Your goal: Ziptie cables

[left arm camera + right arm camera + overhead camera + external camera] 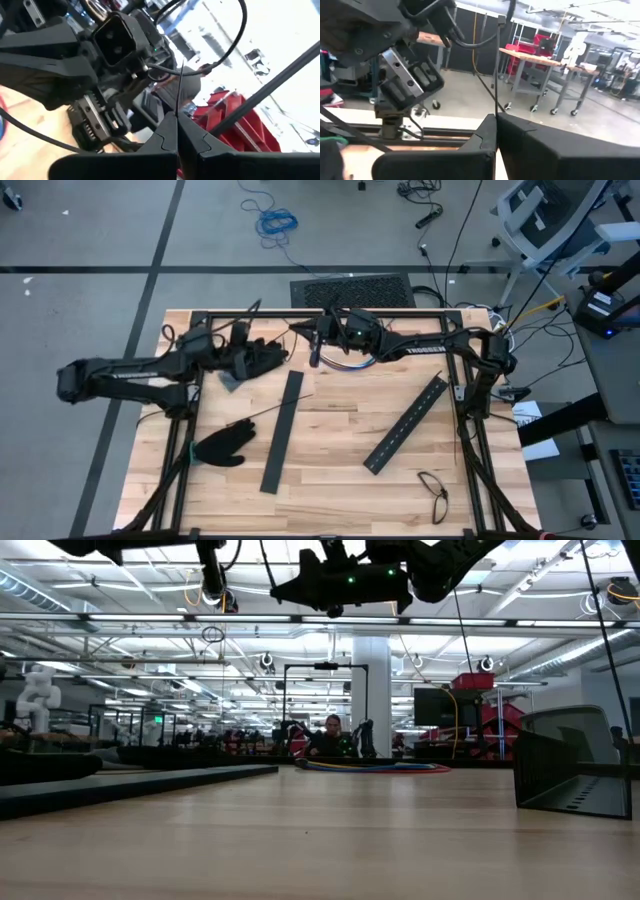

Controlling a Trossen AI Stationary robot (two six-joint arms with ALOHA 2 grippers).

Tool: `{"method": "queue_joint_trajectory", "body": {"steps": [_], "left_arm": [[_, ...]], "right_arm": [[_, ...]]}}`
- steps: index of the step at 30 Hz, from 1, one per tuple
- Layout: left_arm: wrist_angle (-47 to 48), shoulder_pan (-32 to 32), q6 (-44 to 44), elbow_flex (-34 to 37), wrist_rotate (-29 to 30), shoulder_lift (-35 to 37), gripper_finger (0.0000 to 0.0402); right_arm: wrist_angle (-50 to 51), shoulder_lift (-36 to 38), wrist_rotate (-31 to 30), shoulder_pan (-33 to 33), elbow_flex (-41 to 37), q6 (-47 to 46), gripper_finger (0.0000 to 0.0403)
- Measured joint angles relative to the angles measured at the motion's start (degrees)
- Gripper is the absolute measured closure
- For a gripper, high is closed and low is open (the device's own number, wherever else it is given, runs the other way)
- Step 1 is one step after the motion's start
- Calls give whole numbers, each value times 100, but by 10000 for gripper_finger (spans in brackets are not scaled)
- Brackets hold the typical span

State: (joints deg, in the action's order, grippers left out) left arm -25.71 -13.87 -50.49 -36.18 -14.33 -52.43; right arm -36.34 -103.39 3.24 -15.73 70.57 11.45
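The cables (352,364), a bundle of blue, red and white wires, lie on the far middle of the table (330,480), under my right arm; in the low view the cables (370,767) lie flat on the wood. One loose ziptie (270,411) lies slanting across a black bar. My left gripper (176,116) hovers over the far left (243,340), shut on a thin dark ziptie. My right gripper (496,116) faces it at the far middle (316,340), also shut on a thin ziptie. Whether both hold the same strip, I cannot tell. My left gripper pinches a thin dark ziptie (178,102) between its two fingertips. The strip sticks out straight beyond the tips toward the right arm, clear of the table. My right gripper pinches a thin dark ziptie (495,105) between its two fingertips. The strip runs straight out from the tips to a small head (501,20) and hangs clear of the table.
Two long black bars (282,430) (407,423) lie on the table's middle and right. One black glove (222,447) lies near the left, another (262,357) under the left gripper. Glasses (435,493) lie at the near right. A black frame (470,410) edges the table.
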Motion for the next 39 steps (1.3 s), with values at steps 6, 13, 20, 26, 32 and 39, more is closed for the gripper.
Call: {"method": "queue_joint_trajectory", "body": {"steps": [6, 13, 20, 26, 32, 39], "left_arm": [[-417, -678, -719, 0, -1050, -286, 401], [-459, -813, -616, 75, -1446, -300, 401], [-1931, -1086, -1014, 1383, -664, 70, 401], [-2894, -1273, -271, 1662, -654, -74, 401], [-2412, -1322, 901, 1278, -1359, -408, 401], [-2741, -1322, 1193, 961, -1660, -930, 401]], "right_arm": [[11, 0, 729, -157, 0, 154, 403], [67, 96, 1306, -653, 0, 129, 403], [205, 707, 1785, -1085, -299, 123, 403], [212, 767, 1863, -1036, -463, -291, 403], [-260, 308, 1541, -715, -474, -794, 403], [-1031, -77, 864, -519, -371, -844, 403]]}}
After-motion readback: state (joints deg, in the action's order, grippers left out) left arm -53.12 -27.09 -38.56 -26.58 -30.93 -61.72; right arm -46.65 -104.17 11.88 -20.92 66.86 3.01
